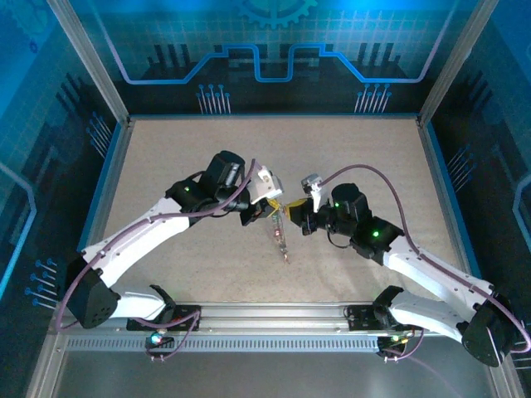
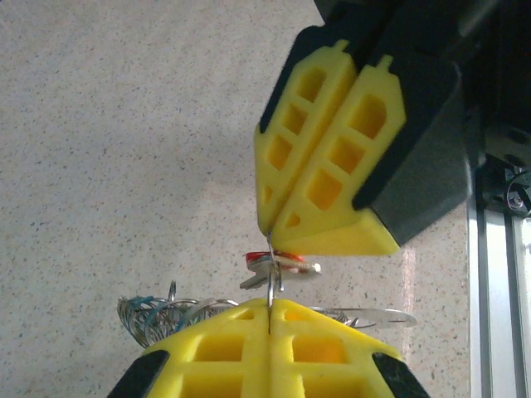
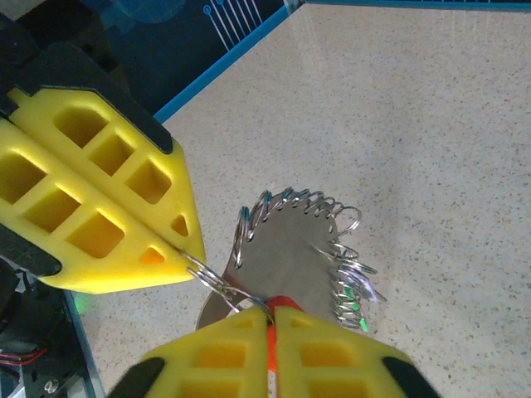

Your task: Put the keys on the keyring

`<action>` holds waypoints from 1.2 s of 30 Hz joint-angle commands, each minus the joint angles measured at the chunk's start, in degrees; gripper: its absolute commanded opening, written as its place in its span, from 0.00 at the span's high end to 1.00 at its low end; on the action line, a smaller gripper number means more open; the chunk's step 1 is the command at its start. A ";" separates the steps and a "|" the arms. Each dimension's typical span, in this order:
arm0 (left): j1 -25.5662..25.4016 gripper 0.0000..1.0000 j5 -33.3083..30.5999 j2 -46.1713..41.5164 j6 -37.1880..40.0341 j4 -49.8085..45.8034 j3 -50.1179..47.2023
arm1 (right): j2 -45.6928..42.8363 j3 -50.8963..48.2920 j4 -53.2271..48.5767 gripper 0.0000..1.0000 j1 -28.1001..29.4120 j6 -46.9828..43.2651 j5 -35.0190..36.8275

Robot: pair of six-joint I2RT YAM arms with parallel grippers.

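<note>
item: left pincer [image 2: 270,308], jaws pressed together on a thin wire split ring [image 2: 270,286] that rises from its tip. item: right pincer [image 3: 270,322], likewise narrow, pads closed on the same wire ring; past them is a strip of red that we take for the head of the red key [image 2: 278,258], which hangs well below both tips. item: keyring [image 3: 290,197], hanging below and beyond both tips, its band strung with small wire loops [image 3: 348,278]; we cannot tell whether the grey patch inside it is plate or shadow. the two tips are nearly touching, with only the wire between them. hazards, as we judge them: the wire is thin and the pads are broad and soft, so a slight twist of either wrist could let it roll out and drop the whole bunch to the table [image 1: 166,166]; the split ring is tiny and gripped by its edge, so pushing it against the loops could pivot it or flick it free; the tips could collide if either advances; the dangling loops could snag a finger on withdrawal.
</note>
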 commanded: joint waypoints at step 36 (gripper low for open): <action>3.24 1.00 22.28 -8.64 -0.09 29.23 -16.43 | -6.53 -3.23 5.69 0.74 -1.04 -41.81 -16.08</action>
